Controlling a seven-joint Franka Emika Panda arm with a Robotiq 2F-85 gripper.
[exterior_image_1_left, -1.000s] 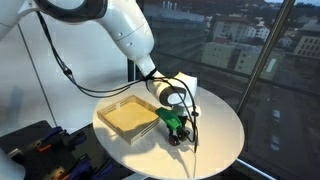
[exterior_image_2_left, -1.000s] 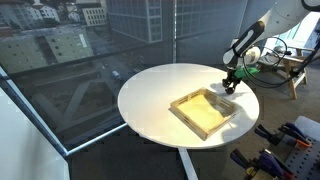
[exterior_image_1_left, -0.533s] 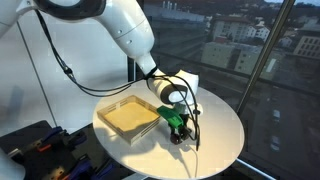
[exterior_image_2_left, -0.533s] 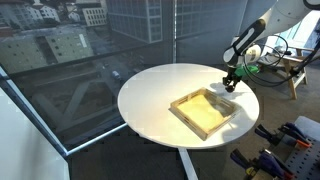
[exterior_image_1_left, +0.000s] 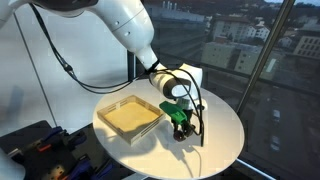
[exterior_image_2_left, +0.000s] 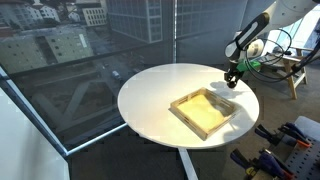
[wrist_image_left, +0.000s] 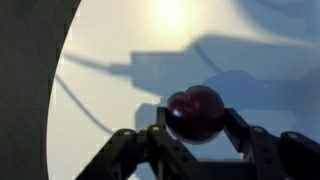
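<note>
In the wrist view my gripper (wrist_image_left: 197, 122) is shut on a dark red, glossy round fruit (wrist_image_left: 194, 104), clamped between the two black fingers above the white table (wrist_image_left: 150, 40). In both exterior views the gripper (exterior_image_1_left: 180, 126) (exterior_image_2_left: 232, 82) hangs just over the round white table (exterior_image_1_left: 218, 125) (exterior_image_2_left: 150, 95), close beside a corner of a shallow wooden tray (exterior_image_1_left: 130, 117) (exterior_image_2_left: 205, 112). The fruit shows as a small dark blob in the exterior views. The tray looks empty.
The table's edge lies close behind the gripper (exterior_image_2_left: 250, 90). Black tools and cables (exterior_image_2_left: 290, 135) lie off the table on the floor side. Tall windows surround the table.
The gripper has risen a little and shifted slightly away from the tray, still holding the fruit. The tray has not moved.
</note>
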